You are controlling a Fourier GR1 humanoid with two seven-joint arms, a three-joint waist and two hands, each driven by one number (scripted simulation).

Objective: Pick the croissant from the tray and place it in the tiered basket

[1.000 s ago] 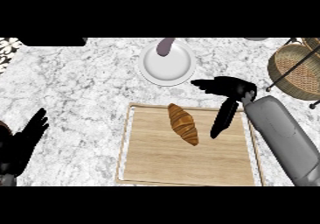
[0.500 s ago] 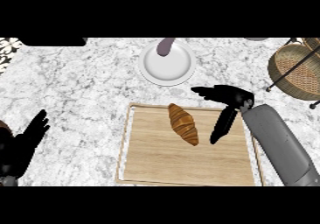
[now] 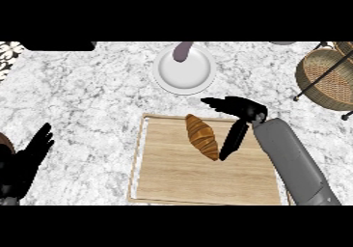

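The brown, ridged croissant [image 3: 201, 136] lies on the tray [image 3: 165, 173]; just beside it the right hand [image 3: 240, 112] is open, holding nothing.

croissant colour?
Golden brown with darker ridges, croissant lying on the wooden tray; head view.

The croissant [image 3: 201, 136] lay just left of my right hand [image 3: 240, 116], golden brown and ridged, flat on the pale wooden tray [image 3: 172, 178] with its long axis running away from me, its near tip close to my fingertips. The tiered basket [image 3: 329, 77], woven wicker on a dark wire frame, stood well off to my hand's right, farther from me.
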